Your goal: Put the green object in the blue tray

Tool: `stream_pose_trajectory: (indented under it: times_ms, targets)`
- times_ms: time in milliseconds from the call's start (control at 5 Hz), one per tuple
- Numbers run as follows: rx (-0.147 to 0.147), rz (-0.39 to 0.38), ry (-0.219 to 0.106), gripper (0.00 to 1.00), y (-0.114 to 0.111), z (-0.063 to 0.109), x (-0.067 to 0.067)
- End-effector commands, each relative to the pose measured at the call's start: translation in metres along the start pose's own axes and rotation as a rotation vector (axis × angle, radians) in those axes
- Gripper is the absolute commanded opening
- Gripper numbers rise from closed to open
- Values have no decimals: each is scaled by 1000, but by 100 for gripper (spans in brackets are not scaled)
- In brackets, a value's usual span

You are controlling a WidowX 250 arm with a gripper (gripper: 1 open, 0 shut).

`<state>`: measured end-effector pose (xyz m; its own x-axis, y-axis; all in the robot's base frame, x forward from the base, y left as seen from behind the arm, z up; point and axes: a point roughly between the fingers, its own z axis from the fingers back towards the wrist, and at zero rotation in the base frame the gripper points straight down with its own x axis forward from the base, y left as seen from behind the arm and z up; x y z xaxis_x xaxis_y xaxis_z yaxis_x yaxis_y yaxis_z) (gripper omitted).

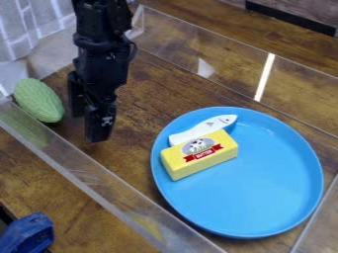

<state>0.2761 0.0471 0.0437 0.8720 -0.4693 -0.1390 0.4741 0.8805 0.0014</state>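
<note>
The green object (39,99) is a ribbed oval lying on the wooden table at the far left. The blue tray (284,203) sits at the right and holds a yellow block (200,153) and a small white item (205,126). My gripper (87,117) is black and points straight down, just right of the green object and a little apart from it. Its fingers (101,119) stand open with nothing between them, low over the table.
A clear acrylic wall (93,178) runs along the front of the table and another along the back. A blue hard plastic thing (27,235) lies at the bottom left corner, outside the wall. White fabric hangs at the top left.
</note>
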Motion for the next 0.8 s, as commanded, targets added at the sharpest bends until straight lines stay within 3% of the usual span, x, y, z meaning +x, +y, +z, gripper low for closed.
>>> stream_pose_trajectory:
  times_ms: [0, 200, 600]
  targets:
    - [19, 46, -28, 100, 10, 12, -6]
    - [23, 74, -32, 100, 11, 18, 1]
    - [43, 65, -38, 100, 17, 13, 5]
